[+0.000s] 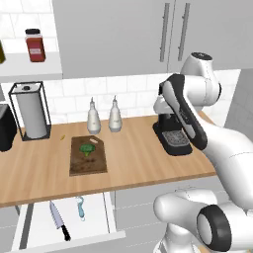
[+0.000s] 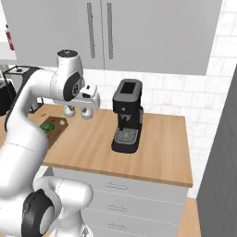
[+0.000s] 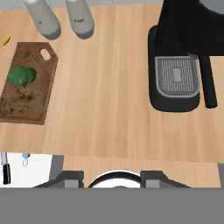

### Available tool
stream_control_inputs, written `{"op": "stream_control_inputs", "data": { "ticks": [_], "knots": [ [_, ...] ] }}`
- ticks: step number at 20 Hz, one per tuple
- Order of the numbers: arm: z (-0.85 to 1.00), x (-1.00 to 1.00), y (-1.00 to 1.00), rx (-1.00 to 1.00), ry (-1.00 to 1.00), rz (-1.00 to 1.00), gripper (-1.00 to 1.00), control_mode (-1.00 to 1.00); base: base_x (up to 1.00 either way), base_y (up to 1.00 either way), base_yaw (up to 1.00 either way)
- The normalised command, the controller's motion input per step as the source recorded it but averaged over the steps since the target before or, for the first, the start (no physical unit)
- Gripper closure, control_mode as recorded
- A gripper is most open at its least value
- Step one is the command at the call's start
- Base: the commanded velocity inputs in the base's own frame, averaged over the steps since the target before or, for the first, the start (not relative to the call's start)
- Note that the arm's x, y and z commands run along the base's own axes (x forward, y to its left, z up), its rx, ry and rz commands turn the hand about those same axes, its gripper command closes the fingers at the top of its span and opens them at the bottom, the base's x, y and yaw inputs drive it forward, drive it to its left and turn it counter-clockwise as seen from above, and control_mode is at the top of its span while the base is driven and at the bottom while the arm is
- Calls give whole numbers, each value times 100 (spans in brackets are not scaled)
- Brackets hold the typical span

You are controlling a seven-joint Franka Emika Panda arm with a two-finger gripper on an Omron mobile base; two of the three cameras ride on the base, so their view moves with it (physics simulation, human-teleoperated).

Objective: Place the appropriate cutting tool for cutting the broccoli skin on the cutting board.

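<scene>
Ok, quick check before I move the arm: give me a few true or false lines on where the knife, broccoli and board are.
1. The knife lies in the open drawer below the counter. True.
2. The broccoli sits on the cutting board. True.
3. The peeler is on the board. False: it lies in the drawer beside the knife.
4. The hand is holding the knife. False: the knife lies untouched in the drawer.
5. The coffee machine stands on the board. False: it stands on the counter, apart from it.

Rendered home kitchen. Wooden counter (image 1: 138,163) under grey wall cabinets (image 1: 123,34), white tile backsplash (image 1: 133,91). Black espresso machine (image 2: 127,121), paper towel holder (image 1: 30,109), two white bottles (image 1: 104,116), spice jar (image 1: 35,45) on a shelf. Open drawer (image 1: 64,220) below.
</scene>
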Motion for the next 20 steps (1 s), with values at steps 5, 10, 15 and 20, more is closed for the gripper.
{"op": "stream_control_inputs", "data": {
  "ticks": [5,10,15,20],
  "knots": [
    [-15,-23,30,-1,2,3,-100,-100,0,0,0],
    [-79,-50,99,0,28,14,-100,-100,0,0,0],
    [-75,-39,100,0,40,15,-100,-100,0,0,0],
    [-67,-50,100,-3,29,11,-100,-100,0,0,0]
  ]
}}
